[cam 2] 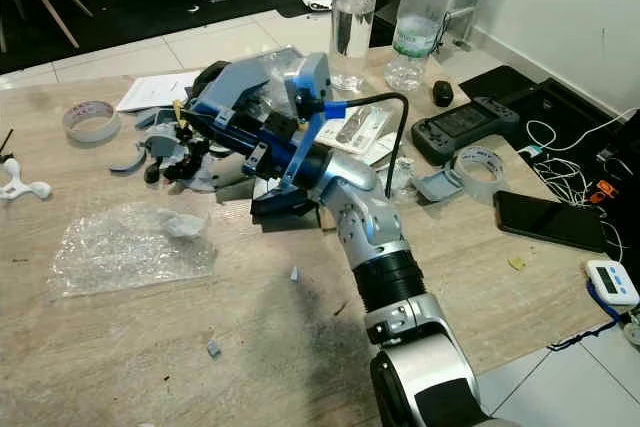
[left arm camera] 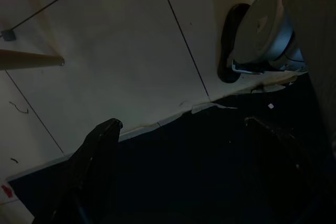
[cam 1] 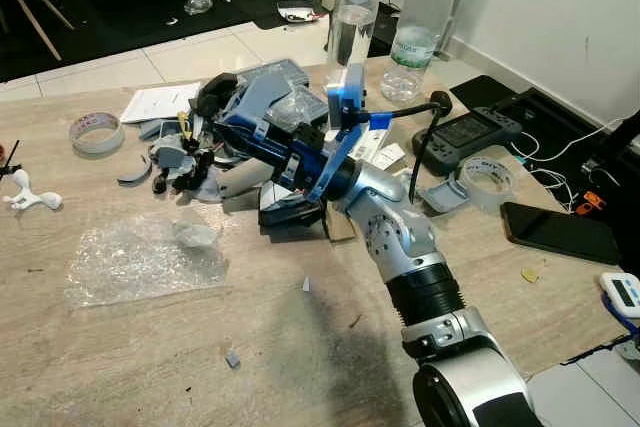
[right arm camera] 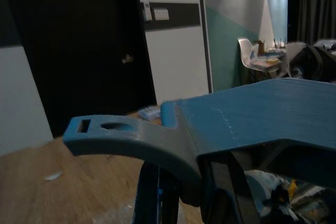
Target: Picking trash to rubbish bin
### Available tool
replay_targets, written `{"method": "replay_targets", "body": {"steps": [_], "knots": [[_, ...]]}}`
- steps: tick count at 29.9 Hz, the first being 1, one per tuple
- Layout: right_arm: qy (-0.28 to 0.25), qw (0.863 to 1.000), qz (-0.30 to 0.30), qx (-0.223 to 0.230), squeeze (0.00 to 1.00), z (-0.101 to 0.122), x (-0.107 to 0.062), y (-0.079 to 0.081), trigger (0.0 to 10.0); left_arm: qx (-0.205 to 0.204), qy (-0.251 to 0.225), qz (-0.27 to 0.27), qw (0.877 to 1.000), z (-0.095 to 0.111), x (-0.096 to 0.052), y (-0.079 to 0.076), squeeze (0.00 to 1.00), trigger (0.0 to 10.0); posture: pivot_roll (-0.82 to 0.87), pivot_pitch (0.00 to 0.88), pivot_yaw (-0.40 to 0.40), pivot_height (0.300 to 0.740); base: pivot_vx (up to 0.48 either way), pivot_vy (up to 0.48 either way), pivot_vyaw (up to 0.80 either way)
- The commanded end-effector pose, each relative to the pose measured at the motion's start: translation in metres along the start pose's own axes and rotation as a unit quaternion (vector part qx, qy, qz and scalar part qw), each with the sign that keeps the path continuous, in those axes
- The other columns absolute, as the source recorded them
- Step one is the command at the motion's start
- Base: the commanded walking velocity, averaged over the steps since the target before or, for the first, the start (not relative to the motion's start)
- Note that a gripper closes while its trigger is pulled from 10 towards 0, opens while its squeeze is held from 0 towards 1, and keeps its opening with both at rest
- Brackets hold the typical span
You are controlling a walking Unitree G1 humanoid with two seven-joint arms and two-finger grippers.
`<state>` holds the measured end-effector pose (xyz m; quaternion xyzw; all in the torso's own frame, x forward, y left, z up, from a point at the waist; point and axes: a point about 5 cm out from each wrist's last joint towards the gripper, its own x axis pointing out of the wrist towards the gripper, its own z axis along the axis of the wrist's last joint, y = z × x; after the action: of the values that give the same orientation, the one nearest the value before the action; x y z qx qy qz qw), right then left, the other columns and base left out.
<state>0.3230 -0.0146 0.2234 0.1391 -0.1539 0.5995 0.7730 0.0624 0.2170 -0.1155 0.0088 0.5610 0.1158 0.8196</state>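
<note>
My right arm reaches left across the wooden table [cam 1: 300, 347]. Its blue-framed right gripper [cam 1: 244, 125] is raised above a heap of grey and blue plastic parts [cam 1: 262, 89] at the table's middle back. Its fingers are closed on a grey-blue plastic piece. In the right wrist view the grey-blue plastic piece [right arm camera: 220, 124] lies right in front of the camera. A crumpled clear plastic sheet [cam 1: 140, 257] lies flat on the table, nearer than the gripper and to its left. My left gripper [left arm camera: 184, 177] hangs idle over a tiled floor and a dark mat, fingers apart.
Two clear bottles [cam 1: 355, 17] stand at the back edge. A tape roll [cam 1: 97, 132] lies far left, another [cam 1: 487, 175] right, beside a black game controller [cam 1: 465, 134] and a phone [cam 1: 560, 232]. Small scraps [cam 1: 232, 358] dot the near table. Cables trail off the right edge.
</note>
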Motion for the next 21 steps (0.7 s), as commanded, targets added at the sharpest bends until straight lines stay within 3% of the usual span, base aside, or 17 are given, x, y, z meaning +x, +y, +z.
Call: {"method": "replay_targets", "body": {"steps": [1,4,10,21], "knots": [[0.013,1.000,-0.006,-0.002,0.00,-0.006,-0.002,0.000,10.0,0.004,-0.002,0.000,1.000,0.003,0.001,-0.001,0.00,10.0,0.07,0.054,-0.046,0.740,0.000,0.000,0.00],[0.032,0.999,-0.010,-0.007,0.00,-0.013,-0.002,0.002,10.0,0.004,-0.002,0.001,1.000,0.003,0.001,-0.001,0.00,10.0,0.07,0.062,-0.048,0.740,0.000,0.000,0.00],[0.029,0.997,0.071,0.032,0.00,-0.012,-0.003,0.026,10.0,0.009,-0.003,-0.002,1.000,0.003,0.001,-0.002,0.00,10.0,0.05,0.067,-0.041,0.740,0.000,0.000,0.00],[0.074,0.987,0.138,0.045,0.00,-0.023,-0.015,0.042,10.0,0.019,-0.007,-0.003,1.000,0.009,0.002,0.000,0.00,10.0,0.03,0.056,-0.032,0.740,0.000,0.000,0.00]]}}
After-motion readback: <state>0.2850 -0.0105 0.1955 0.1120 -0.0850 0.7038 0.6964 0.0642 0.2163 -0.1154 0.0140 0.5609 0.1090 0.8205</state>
